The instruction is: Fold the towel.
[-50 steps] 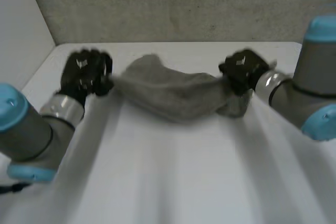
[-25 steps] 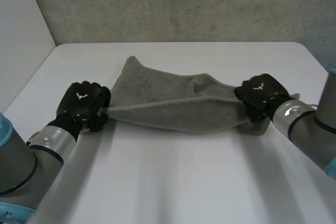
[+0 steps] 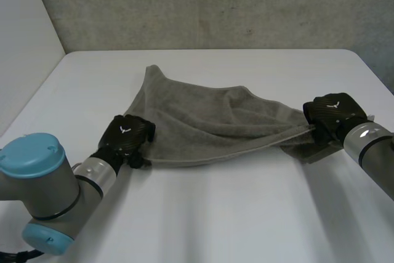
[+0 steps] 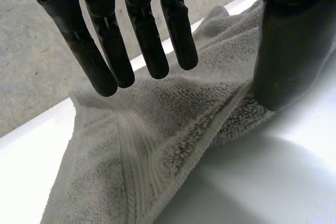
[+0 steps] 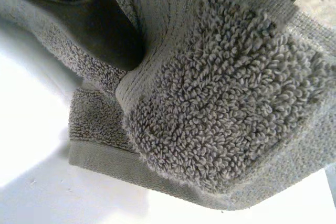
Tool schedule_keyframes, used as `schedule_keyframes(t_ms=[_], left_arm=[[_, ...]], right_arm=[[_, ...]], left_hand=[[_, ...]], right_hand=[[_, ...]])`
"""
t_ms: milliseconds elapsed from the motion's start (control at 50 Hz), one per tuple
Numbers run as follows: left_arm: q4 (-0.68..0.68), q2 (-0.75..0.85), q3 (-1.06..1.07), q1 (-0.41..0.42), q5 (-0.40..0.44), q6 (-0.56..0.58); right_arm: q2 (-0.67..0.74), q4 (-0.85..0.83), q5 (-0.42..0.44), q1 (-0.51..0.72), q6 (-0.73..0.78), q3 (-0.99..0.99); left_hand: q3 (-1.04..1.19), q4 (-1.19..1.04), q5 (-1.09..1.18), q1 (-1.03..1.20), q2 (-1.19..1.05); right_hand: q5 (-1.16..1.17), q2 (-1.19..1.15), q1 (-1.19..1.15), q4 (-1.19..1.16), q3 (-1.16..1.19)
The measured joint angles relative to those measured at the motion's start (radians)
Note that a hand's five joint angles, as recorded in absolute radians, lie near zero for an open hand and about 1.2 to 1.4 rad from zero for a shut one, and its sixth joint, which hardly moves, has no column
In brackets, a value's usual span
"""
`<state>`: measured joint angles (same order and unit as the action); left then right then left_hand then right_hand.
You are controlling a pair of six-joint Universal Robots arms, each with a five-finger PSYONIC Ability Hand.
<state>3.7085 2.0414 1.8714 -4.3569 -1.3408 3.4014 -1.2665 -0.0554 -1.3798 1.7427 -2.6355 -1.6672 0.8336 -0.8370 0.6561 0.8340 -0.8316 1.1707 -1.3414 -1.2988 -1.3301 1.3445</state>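
Towel (image 3: 203,127) lies rumpled across the middle of the frame on the white table (image 3: 234,214), running from one hand to the other. The right hand (image 3: 332,114), mid-right, is clamped on a corner. The left hand (image 3: 126,138), lower left, has straight fingers pinching nothing. I'd say a pull from the right could drag that loose end and skew the fold.

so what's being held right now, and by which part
The right robot hand pinches the grey terry towel at its right end; the left robot hand is open over its near left corner.
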Motion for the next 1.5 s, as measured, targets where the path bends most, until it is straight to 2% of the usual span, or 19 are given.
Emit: schedule_keyframes(t_ms=[420, 640, 740, 860, 1340, 1400, 1500], left_arm=[[-0.002, 0.040, -0.016, -0.003, -0.004, 0.003], [-0.009, 0.056, -0.017, -0.002, -0.005, 0.024], [-0.014, 0.079, -0.029, -0.001, -0.006, 0.094], [-0.016, 0.105, -0.052, 0.000, -0.007, 0.168], [-0.008, 0.190, -0.252, 0.000, -0.128, 0.175], [-0.006, 0.190, -0.262, 0.000, -0.147, 0.174], [-0.008, 0.189, -0.257, 0.000, -0.156, 0.177]], right_arm=[[0.041, 0.005, 0.003, -0.074, -0.279, 0.033], [0.052, 0.007, 0.011, -0.072, -0.282, 0.033], [0.054, 0.006, 0.011, -0.072, -0.279, 0.031], [0.055, 0.005, 0.012, -0.071, -0.278, 0.029], [0.055, -0.005, 0.013, -0.065, -0.276, 0.018], [0.055, -0.006, 0.013, -0.065, -0.276, 0.017], [0.055, -0.007, 0.011, -0.066, -0.276, 0.016]], left_hand=[[-0.041, 0.040, -0.047, -0.044, 0.036], [-0.052, 0.052, -0.056, -0.055, 0.047], [-0.229, 0.228, -0.229, -0.230, 0.227], [-0.317, 0.230, -0.310, -0.314, 0.314], [-0.288, 0.230, -0.278, -0.283, 0.289], [-0.228, 0.219, -0.224, -0.227, 0.225], [-0.059, 0.065, -0.069, -0.058, 0.058]], right_hand=[[0.000, 0.000, 0.000, 0.000, 0.000], [0.000, 0.000, 0.000, 0.000, 0.000], [0.000, 0.000, 0.000, 0.000, 0.000], [0.000, 0.000, 0.000, 0.000, 0.000], [0.000, 0.000, 0.000, 0.000, 0.000], [0.000, 0.000, 0.000, 0.000, 0.000], [0.000, 0.000, 0.000, 0.000, 0.000]])
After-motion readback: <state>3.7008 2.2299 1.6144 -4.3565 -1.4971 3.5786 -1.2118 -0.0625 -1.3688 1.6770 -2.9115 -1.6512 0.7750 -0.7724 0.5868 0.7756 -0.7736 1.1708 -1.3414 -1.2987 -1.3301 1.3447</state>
